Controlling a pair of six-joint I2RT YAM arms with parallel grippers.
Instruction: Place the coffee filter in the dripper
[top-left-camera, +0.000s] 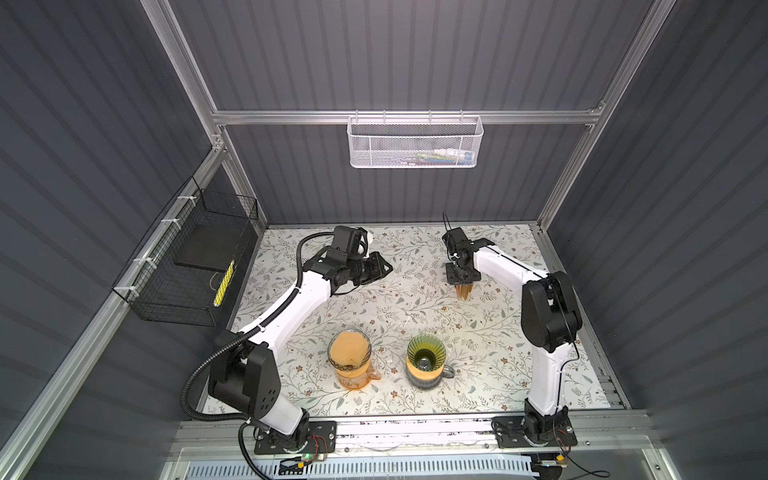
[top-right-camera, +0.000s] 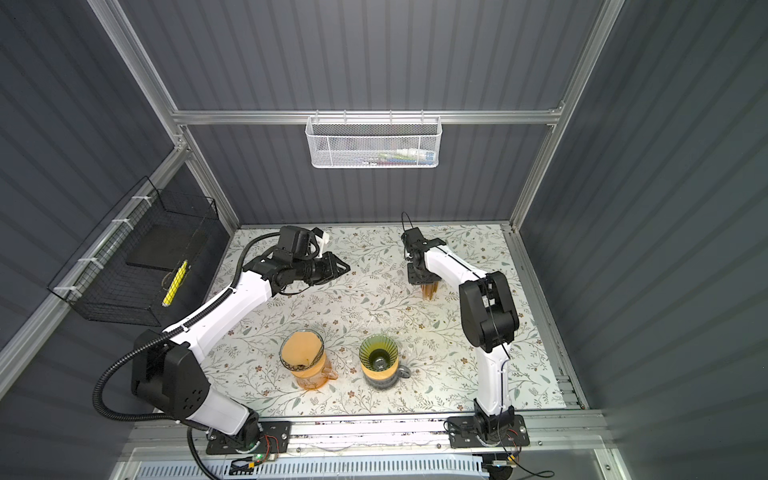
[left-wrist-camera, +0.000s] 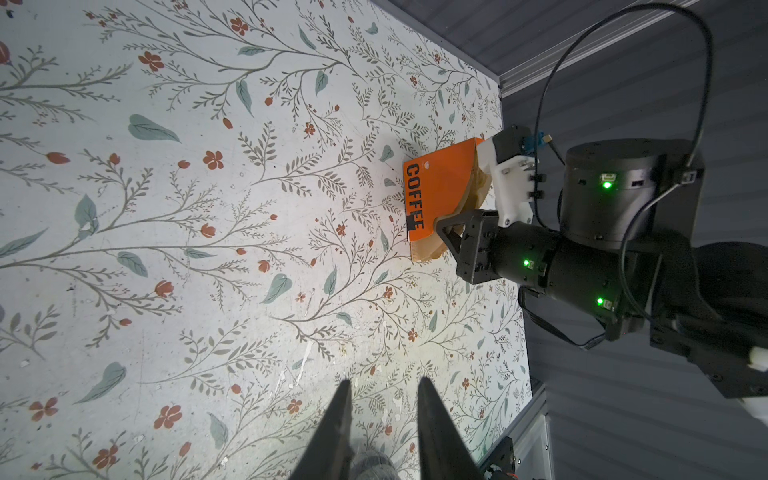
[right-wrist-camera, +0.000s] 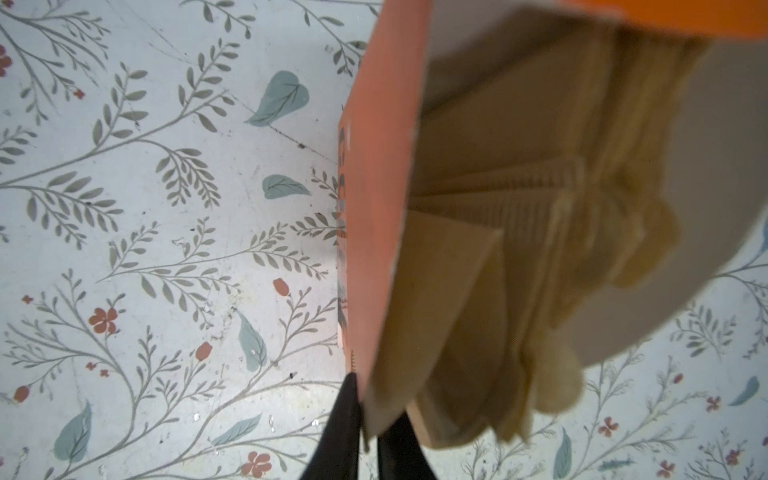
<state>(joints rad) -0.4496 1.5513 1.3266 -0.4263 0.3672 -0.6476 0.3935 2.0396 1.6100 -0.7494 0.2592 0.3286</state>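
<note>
Floral tabletop (top-left-camera: 415, 299), right pincer (right-wrist-camera: 372, 401) on filter (right-wrist-camera: 436, 299)

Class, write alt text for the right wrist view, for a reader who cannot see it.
The right gripper pinches the front coffee filter of a tan stack spilling from an open orange box, over a floral tabletop.

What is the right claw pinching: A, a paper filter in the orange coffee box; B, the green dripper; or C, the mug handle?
A: the right claw is closed on the edge of a paper filter sticking out of the orange coffee box.
</note>
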